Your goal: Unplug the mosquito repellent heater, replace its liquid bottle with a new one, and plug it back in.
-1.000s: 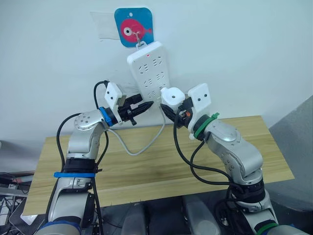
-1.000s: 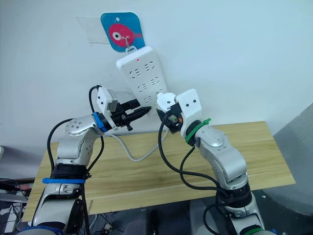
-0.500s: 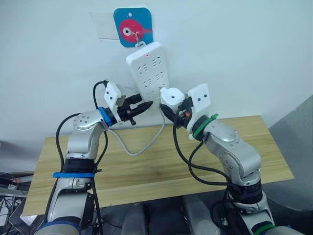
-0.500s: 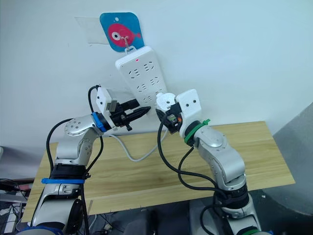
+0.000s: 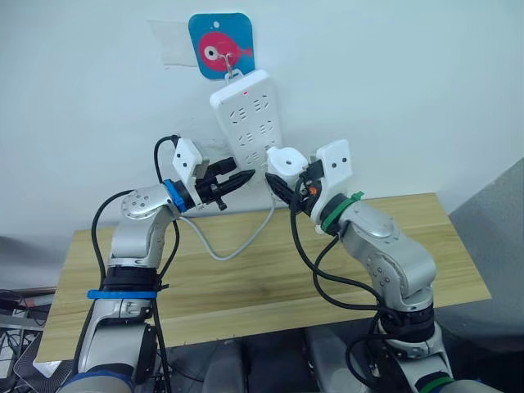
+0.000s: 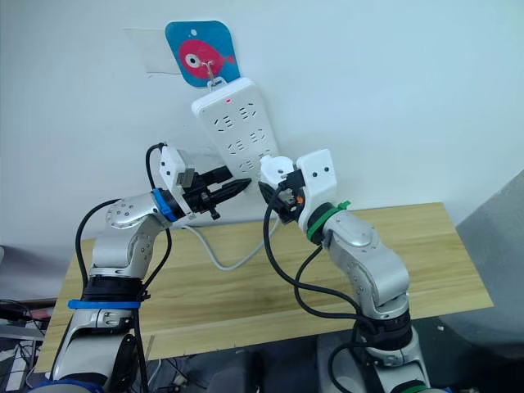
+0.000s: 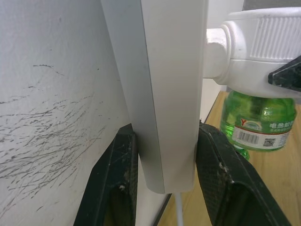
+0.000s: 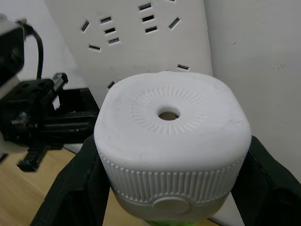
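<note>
White heater [image 8: 171, 136] stays clamped in right hand [image 5: 282, 187]; left hand [image 5: 237, 178] still pinches power strip [image 5: 247, 115].

No real change, both claws hold as before.

The mosquito repellent heater [image 5: 286, 160] sits on the power strip's [image 5: 248, 115] lower end — left gripper [image 5: 242, 178] opposite.

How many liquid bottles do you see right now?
2: a green liquid bottle hangs under the mosquito repellent heater at the power strip. A spare is partly hidden.
</note>
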